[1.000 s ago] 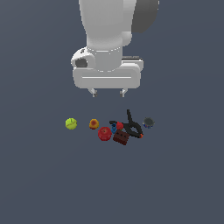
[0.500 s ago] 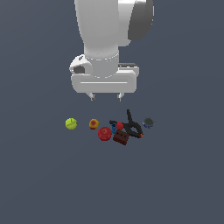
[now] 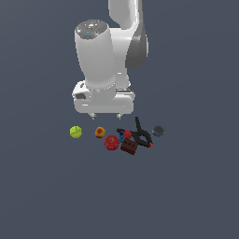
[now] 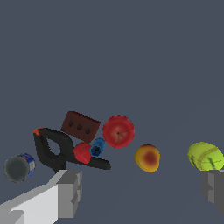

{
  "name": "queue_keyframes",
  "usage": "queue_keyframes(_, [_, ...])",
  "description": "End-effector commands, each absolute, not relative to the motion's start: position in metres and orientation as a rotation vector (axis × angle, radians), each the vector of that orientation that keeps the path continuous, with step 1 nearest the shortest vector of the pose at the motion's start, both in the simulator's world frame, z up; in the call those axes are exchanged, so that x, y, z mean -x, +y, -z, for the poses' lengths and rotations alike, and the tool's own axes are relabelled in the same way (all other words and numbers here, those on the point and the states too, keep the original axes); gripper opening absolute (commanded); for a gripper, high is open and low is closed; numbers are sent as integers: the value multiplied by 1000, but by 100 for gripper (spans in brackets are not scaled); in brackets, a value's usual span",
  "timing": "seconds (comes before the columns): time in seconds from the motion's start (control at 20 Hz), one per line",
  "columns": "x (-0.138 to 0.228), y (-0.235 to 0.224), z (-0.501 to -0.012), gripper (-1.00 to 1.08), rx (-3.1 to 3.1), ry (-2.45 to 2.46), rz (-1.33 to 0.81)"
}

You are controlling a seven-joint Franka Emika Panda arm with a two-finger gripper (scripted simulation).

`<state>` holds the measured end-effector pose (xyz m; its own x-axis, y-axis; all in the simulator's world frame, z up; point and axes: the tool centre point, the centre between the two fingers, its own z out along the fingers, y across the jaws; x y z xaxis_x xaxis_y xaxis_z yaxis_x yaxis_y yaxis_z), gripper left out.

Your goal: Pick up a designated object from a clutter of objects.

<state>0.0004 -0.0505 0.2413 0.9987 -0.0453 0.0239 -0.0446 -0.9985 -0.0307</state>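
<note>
The peach-like fruit [image 3: 100, 132], orange-yellow with a red blotch, lies on the grey floor between the yellow-green ball [image 3: 76, 132] and the all-red fruit [image 3: 111, 142]. It also shows in the wrist view [image 4: 147, 158]. My gripper [image 3: 106, 115] hangs open and empty above the floor, just behind the peach, fingers pointing down. In the wrist view the peach lies between my two fingertips [image 4: 70, 192], with the ball [image 4: 205, 156] near the other fingertip.
The clutter sits to the exterior view's right of the peach: red fruit [image 4: 118, 131], dark red-brown block [image 3: 129, 147], black clamp with red tips [image 3: 139, 135], small blue piece [image 3: 122, 137], dark round item [image 3: 158, 131].
The arm has swung and lowered, bringing the open gripper down closer to the floor behind the peach. The objects have not moved.
</note>
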Motion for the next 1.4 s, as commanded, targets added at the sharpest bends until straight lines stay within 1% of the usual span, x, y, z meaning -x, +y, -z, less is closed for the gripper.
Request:
queue_keyframes(0.0, [5,-61,-216,100,3113,68,33])
queue_keyframes(0.35, [29,-90,-146,100,3125,61,18])
queue_keyframes(0.65, [49,-106,-108,100,3134,56,8])
queue_keyframes(0.95, [62,-114,-89,100,3140,52,1])
queue_keyframes(1.35, [64,-115,-84,100,3141,53,-1])
